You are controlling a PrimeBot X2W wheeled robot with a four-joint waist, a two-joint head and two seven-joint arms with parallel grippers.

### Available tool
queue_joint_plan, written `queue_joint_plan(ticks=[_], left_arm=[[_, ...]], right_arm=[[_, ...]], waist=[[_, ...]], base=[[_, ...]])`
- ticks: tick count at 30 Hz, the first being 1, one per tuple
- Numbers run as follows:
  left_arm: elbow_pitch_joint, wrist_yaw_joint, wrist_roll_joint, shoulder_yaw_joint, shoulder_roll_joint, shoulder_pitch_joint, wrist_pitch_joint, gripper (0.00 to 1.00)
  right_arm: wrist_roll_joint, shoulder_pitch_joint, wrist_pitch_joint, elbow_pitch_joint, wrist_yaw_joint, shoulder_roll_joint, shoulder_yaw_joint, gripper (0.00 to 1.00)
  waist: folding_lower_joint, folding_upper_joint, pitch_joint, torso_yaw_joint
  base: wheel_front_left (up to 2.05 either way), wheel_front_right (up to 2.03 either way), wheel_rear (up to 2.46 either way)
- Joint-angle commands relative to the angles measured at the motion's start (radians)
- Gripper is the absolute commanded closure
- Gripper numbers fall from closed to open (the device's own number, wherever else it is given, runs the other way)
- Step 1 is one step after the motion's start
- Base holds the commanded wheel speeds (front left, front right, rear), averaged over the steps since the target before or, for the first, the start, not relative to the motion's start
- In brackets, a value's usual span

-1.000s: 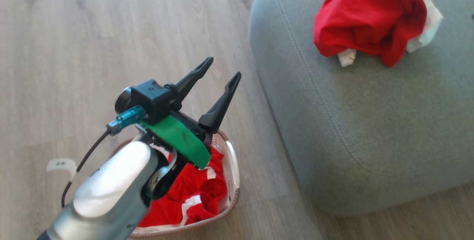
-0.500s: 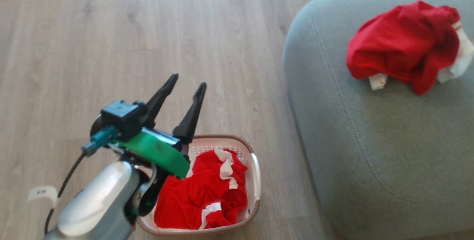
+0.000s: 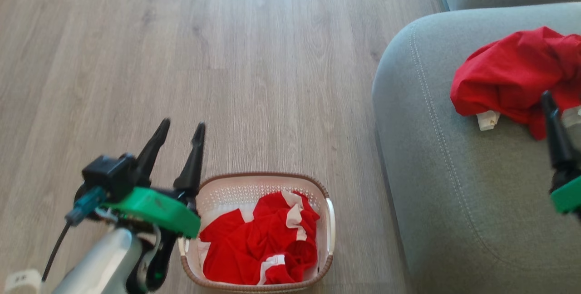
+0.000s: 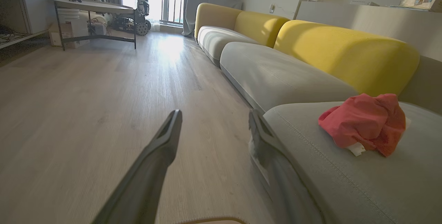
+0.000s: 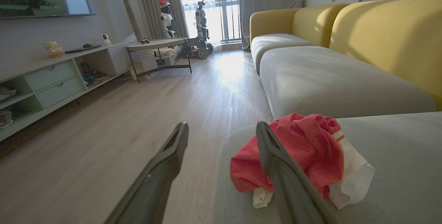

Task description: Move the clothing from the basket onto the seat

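1. Picking up the second red garment [image 3: 268,244] looks like the step in hand. It lies crumpled in the laundry basket [image 3: 263,176] on the wood floor [image 3: 227,58], just beside the seat [image 3: 454,185], where the first red garment [image 3: 513,76] already rests.
2. The left hand [image 3: 182,124] hovers beside the basket's left rim, fingers spread apart and holding nothing. They point forward over the floor, not down.
3. It should tilt its fingers downward and centre over the heap's high folds, clear of the rim, before descending.
4. Pinch deep into bunched cloth — a shallow nip on thin fabric would likely slip.
5. The right hand [image 5: 221,124] is open and empty too, over the seat near the first red garment — it should be clear of the drop spot.
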Motion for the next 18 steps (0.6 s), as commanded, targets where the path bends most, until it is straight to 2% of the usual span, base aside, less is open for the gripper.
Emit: queue_joint_plan(ticks=[1,5,10,18], left_arm=[[-0.034,0.014,-0.007,0.067,0.027,-0.007,-0.012,0.0],[-0.046,0.033,0.002,0.115,0.017,0.055,-0.013,0.0],[-0.064,0.039,0.049,0.192,-0.008,0.115,-0.014,0.0],[-0.068,0.018,0.136,0.289,-0.055,0.184,-0.014,0.0]], right_arm=[[-0.017,0.014,-0.02,-0.053,0.0,0.009,-0.001,0.0],[-0.048,0.072,-0.057,-0.072,0.0,0.078,0.016,0.0],[-0.084,0.105,-0.102,-0.061,0.0,0.131,0.067,0.0],[-0.101,0.111,-0.185,-0.007,0.0,0.159,0.139,0.0]], waist=[[0.0001,-0.0001,-0.011,0.006],[0.0001,-0.0001,-0.023,0.013],[0.0001,-0.0001,-0.029,0.014],[0.0001,-0.0001,-0.033,0.018]], base=[[0.0,0.0,0.0],[0.0,0.0,0.0],[0.0,0.0,0.0],[0.0,0.0,0.0]])
